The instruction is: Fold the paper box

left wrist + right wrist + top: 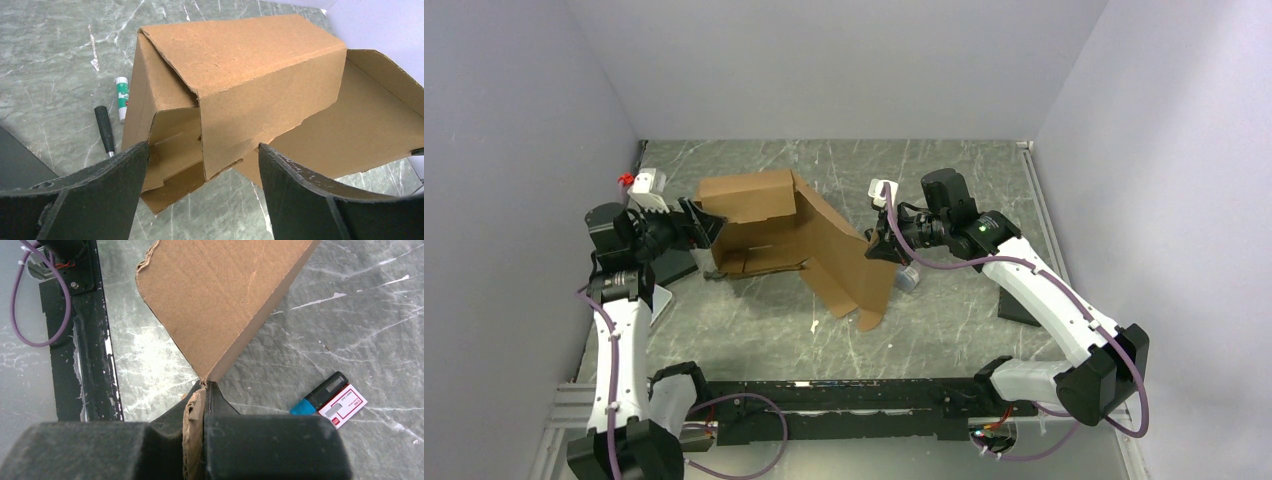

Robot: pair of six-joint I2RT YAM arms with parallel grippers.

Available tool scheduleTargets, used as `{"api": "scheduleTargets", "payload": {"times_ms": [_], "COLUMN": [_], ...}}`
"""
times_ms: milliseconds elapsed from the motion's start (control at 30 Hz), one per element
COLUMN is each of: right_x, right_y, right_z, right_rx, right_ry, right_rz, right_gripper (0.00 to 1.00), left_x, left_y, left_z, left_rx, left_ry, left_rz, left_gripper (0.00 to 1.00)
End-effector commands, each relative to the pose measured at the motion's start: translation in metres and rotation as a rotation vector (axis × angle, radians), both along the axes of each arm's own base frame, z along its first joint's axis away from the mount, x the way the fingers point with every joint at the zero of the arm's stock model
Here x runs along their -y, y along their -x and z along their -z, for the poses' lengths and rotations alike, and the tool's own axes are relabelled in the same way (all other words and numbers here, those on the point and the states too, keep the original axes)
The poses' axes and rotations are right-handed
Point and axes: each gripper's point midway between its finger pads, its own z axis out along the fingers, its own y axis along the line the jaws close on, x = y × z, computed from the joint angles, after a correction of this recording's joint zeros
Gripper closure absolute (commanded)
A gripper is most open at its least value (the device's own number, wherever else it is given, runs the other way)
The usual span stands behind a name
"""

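The paper box (769,200) sits half-formed on the table (754,335). 1 end is folded into a hollow sleeve, and a long panel stands open beside it.

The sleeve end lies straight ahead of the left gripper (202,150). Its 2 fingers are spread wide on either side of the sleeve's near corner; I cannot tell whether they touch the cardboard. The right gripper (205,385) is clamped tight on the edge of the long panel, which rises up and away from its fingertips.

The step in hand looks like bringing that panel over against the sleeve, roughly midway through the fold. Next, I judge, the left gripper must steady or pinch the sleeve while the right swings its panel inward without tearing the pinched edge.

To the left of the left gripper's fingers lie a black-handled tool (104,127) and a glue stick (121,97). To the right of the right gripper lies a marker (320,392).
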Motion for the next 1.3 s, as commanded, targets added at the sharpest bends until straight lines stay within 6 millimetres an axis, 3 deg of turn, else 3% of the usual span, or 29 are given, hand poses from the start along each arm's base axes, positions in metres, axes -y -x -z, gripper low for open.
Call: {"api": "scheduleTargets", "payload": {"times_ms": [0,500,767,1067,1267], "right_x": [-0.008,-0.026,-0.041,-0.059,-0.062], "right_y": [0.001,0.011,-0.004,0.018,0.022], "right_z": [-0.021,-0.039,-0.034,-0.052,-0.049], "right_rx": [0.039,0.028,0.013,-0.006,-0.024], "right_ry": [-0.058,-0.049,-0.024,-0.08,-0.074], "right_rz": [-0.032,-0.047,0.064,-0.101,-0.142], "right_gripper": [1.0,1.0,1.0,1.0,1.0], "left_x": [0.001,-0.01,-0.016,-0.019,-0.021], "left_y": [-0.01,-0.037,-0.05,-0.058,-0.06], "left_z": [-0.023,-0.015,-0.014,-0.012,-0.012], "left_rx": [0.113,0.144,0.176,0.184,0.187], "left_ry": [-0.057,-0.07,-0.086,-0.096,-0.112], "left_rz": [0.062,0.031,0.015,0.011,-0.001], "left_gripper": [0.17,0.25,0.27,0.29,0.3]}}
